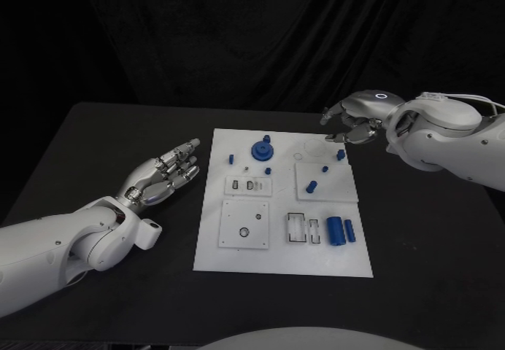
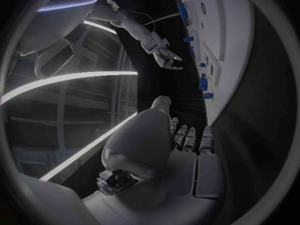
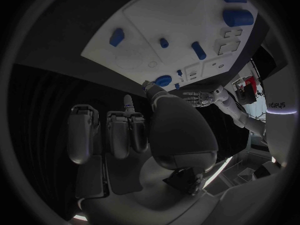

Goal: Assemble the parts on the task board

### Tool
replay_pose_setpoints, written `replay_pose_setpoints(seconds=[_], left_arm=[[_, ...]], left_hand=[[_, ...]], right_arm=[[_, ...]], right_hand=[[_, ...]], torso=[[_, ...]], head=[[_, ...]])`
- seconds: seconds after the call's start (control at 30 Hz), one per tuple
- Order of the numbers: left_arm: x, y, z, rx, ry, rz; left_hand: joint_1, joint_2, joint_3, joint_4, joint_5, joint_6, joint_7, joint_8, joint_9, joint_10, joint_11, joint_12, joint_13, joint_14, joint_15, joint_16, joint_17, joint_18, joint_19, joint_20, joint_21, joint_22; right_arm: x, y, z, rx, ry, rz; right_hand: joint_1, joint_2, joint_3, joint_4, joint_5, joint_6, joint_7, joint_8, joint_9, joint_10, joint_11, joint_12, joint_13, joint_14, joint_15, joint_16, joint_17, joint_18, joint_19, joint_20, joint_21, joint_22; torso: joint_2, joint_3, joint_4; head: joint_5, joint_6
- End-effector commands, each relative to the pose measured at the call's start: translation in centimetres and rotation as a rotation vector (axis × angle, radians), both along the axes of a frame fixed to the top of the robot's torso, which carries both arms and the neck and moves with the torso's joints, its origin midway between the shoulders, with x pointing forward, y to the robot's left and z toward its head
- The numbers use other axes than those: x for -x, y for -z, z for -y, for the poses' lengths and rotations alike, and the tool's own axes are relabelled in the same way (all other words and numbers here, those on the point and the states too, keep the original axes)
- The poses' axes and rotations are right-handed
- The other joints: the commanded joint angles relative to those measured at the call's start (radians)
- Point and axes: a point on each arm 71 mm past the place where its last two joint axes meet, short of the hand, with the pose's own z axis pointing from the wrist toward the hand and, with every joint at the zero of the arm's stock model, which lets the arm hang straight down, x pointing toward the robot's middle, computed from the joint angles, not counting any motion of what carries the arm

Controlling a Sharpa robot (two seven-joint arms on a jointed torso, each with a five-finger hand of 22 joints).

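The white task board (image 1: 237,255) lies in the middle of the black table. On it stand a blue gear-like part (image 1: 261,151), several small blue pegs such as one (image 1: 311,188), and two blue cylinders (image 1: 335,230) lying side by side. My left hand (image 1: 168,173) hovers open, fingers stretched out, just left of the board. My right hand (image 1: 352,125) hangs over the board's far right corner, fingers loosely bent and holding nothing, just above a blue peg (image 1: 341,154). The right wrist view shows the board (image 3: 187,20), the gear (image 3: 164,80) and my fingers (image 3: 119,130) apart.
A faint round outline is marked on the board near the right hand. White sub-plates with slots (image 1: 249,186) and a hole (image 1: 244,232) cover the board's left half. Black table surrounds the board on all sides.
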Motion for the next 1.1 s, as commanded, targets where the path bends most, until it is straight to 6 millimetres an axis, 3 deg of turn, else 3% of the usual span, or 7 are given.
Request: replay_pose_setpoints(seconds=[0.03,0.47,0.57,1.1], left_arm=[[0.3,-1.1,0.4,0.092,0.045,0.128],[0.3,-1.1,0.5,0.094,0.05,0.126],[0.3,-1.1,0.5,0.094,0.051,0.125],[0.3,-1.0,0.5,0.095,0.052,0.123]], left_hand=[[-0.002,-0.006,0.005,-0.001,0.002,0.002,0.005,0.0,0.0,0.002,0.002,0.002,0.0,0.0,0.008,-0.004,-0.001,-0.006,0.001,0.006,-0.006,-0.002],[-0.003,-0.006,0.006,0.0,0.001,0.0,0.004,-0.001,0.0,0.002,0.002,0.002,-0.001,0.0,0.008,-0.004,-0.001,-0.006,0.001,0.006,-0.006,-0.002],[-0.003,-0.006,0.006,0.0,0.001,0.0,0.004,-0.001,0.0,0.002,0.002,0.002,-0.001,0.0,0.008,-0.004,-0.001,-0.006,0.001,0.006,-0.006,-0.002],[-0.003,-0.006,0.007,0.0,0.0,0.0,0.004,-0.001,0.0,0.002,0.003,0.002,-0.001,0.0,0.008,-0.004,-0.001,-0.006,0.001,0.006,-0.006,-0.002]], right_arm=[[0.4,0.7,1.2,0.017,0.011,0.002],[1.1,2.2,3.9,0.031,0.067,-0.029],[1.2,2.5,4.2,0.035,0.076,-0.039],[1.0,3.9,4.4,0.041,0.1,-0.059]], right_hand=[[-0.008,-0.001,-0.003,0.008,0.004,0.007,-0.004,0.001,-0.001,0.108,-0.001,0.003,0.263,0.098,0.0,0.007,0.25,-0.007,0.035,-0.002,0.006,0.211],[-0.008,-0.009,-0.008,0.024,0.005,0.016,-0.005,0.003,-0.001,0.108,-0.002,0.003,0.263,0.098,-0.003,0.008,0.251,-0.008,0.038,-0.004,0.01,0.213],[-0.005,-0.014,-0.01,0.031,0.005,0.025,-0.004,0.006,0.0,0.108,-0.001,0.003,0.263,0.097,-0.003,0.006,0.249,-0.008,0.037,-0.005,0.008,0.213],[0.035,-0.032,-0.012,0.049,0.006,0.069,-0.002,0.026,0.011,0.108,0.001,0.003,0.263,0.094,-0.004,0.0,0.241,-0.006,0.034,-0.006,0.0,0.212]], torso=[[-0.001,-0.0004,-0.0044],[-0.001,-0.0002,-0.0022],[0.0,0.0006,0.0025],[0.0,0.0002,0.0019]], head=[[0.008,-0.002],[0.007,-0.01],[0.002,-0.009],[0.002,-0.013]])
